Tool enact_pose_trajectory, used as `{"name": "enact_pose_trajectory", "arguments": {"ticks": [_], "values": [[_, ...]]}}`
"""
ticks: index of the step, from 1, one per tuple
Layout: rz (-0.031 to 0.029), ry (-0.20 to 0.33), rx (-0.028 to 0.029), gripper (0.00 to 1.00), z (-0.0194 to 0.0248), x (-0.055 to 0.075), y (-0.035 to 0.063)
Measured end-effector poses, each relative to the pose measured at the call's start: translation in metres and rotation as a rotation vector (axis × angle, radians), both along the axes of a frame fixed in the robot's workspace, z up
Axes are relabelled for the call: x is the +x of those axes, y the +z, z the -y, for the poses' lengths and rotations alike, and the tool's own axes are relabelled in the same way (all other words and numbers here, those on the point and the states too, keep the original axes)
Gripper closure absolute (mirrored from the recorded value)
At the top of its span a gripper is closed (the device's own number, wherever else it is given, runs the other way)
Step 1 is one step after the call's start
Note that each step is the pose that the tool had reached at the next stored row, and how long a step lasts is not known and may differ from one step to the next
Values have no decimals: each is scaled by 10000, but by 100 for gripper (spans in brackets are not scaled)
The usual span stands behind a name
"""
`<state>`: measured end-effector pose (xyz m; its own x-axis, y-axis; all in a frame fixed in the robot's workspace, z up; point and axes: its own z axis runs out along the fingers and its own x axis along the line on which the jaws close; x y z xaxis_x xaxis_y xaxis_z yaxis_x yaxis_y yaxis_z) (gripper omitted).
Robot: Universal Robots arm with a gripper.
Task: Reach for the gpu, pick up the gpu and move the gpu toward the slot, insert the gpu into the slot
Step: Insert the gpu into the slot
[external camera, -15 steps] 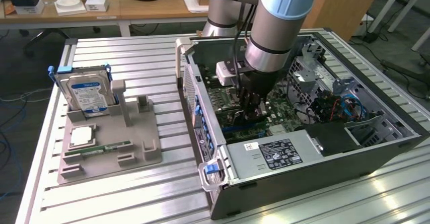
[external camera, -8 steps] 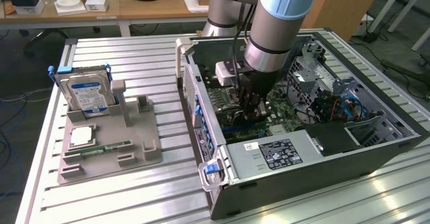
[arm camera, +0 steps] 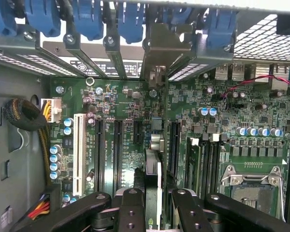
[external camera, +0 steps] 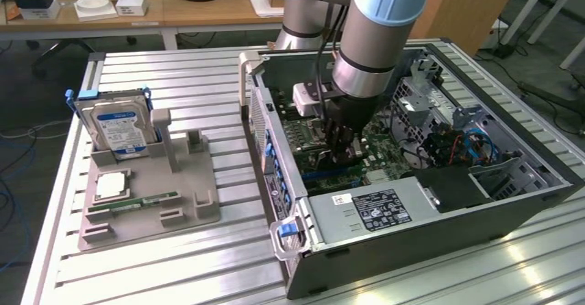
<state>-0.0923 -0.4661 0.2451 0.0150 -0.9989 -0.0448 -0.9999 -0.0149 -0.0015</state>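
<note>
My gripper reaches down inside the open computer case, over the green motherboard. In the wrist view the gpu stands edge-on between my fingers, a thin dark card running toward the case's rear wall. Its silvery bracket lies against the row of rear expansion openings. My gripper is shut on the gpu. The card lines up over a slot between two long black slots. Its lower edge is hidden, so I cannot tell how deep it sits.
Blue latches line the rear wall, and cables lie beside the board. The CPU socket and power supply are near. On the exterior view's left a grey holder carries a hard drive and a memory stick.
</note>
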Motion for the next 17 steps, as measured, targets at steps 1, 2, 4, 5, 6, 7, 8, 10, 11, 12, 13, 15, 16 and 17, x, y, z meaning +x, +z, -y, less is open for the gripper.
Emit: {"name": "enact_pose_trajectory", "arguments": {"ticks": [1,2,4,5,6,7,8,10,11,12,13,15,16,17], "values": [[-1,-28,-2,74,1,0,-1],[-1,-57,-2,74,1,0,-2],[0,-111,0,74,0,0,-8],[0,-127,0,74,0,0,-11],[0,-130,-1,74,0,0,-12],[0,-131,-2,74,1,0,-12],[0,-131,-1,74,0,0,-13],[2,-132,3,74,0,-1,-19],[3,-132,3,74,0,-2,-25],[2,-130,1,74,0,-3,-29],[1,-130,1,74,0,-3,-33],[0,-131,0,74,0,-5,-39],[0,-131,-1,74,0,-5,-42],[1,-132,0,74,0,-5,-44]]}}
